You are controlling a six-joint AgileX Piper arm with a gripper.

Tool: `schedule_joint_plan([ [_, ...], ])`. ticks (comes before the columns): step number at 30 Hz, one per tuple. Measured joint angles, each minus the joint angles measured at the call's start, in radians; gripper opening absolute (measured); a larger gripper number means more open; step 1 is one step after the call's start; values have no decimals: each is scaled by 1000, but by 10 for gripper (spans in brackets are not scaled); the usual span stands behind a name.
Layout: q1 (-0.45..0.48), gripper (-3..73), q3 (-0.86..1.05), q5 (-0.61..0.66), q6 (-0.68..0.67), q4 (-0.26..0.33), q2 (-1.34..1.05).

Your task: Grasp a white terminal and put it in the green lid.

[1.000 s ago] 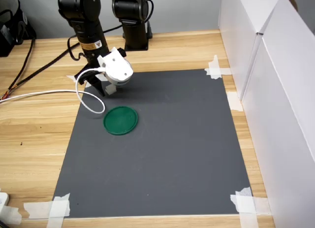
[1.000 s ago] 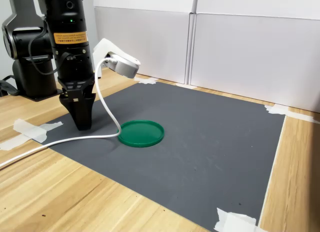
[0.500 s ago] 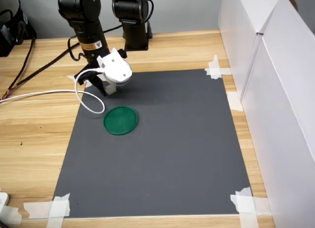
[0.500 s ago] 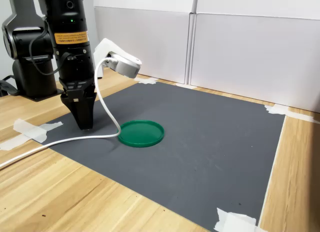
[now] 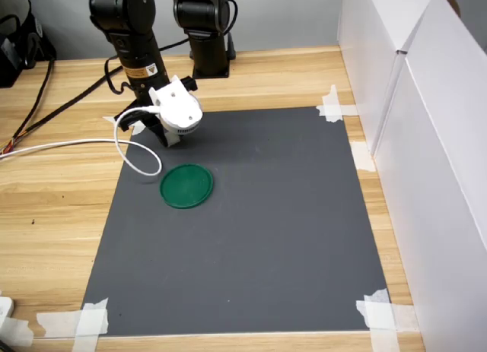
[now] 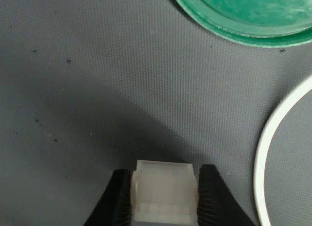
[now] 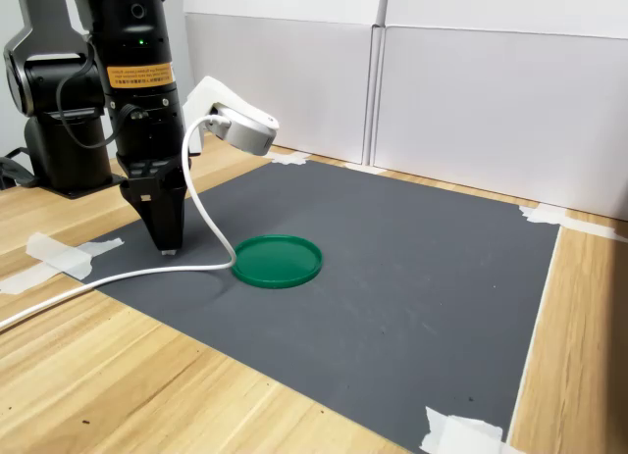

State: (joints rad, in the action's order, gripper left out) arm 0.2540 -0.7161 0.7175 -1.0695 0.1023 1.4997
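Note:
In the wrist view a small white terminal (image 6: 165, 191) sits between two dark fingers (image 6: 117, 199), and my gripper (image 6: 165, 199) is shut on it, just over the grey mat. The green lid (image 6: 248, 13) lies flat a short way ahead, with nothing in it. In the second exterior view my gripper (image 7: 168, 244) points straight down near the mat's corner, to the left of the green lid (image 7: 278, 260). In the first exterior view the white wrist camera hides most of the gripper (image 5: 172, 141), which stands just behind the green lid (image 5: 186, 185).
A white cable (image 7: 196, 263) loops from the wrist camera (image 7: 241, 126) across the mat, close beside the lid. The dark grey mat (image 5: 266, 230) is taped at its corners (image 5: 90, 319). White panels (image 5: 426, 139) wall the first exterior view's right. The arm's base (image 5: 204, 21) stands behind.
The fingers have drawn together, from spread a second ago to narrow now, pinching the terminal. The arm has hardly shifted; the lid has stayed put.

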Motion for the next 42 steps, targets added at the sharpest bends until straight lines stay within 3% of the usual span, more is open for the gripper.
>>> schedule_joint_plan([
  [16,0,316,-258,174,1,74,13],
  [24,0,316,-347,181,1,93,38],
  [33,-110,316,-352,153,66,16,111],
  [42,-182,316,-353,117,76,-8,146],
])
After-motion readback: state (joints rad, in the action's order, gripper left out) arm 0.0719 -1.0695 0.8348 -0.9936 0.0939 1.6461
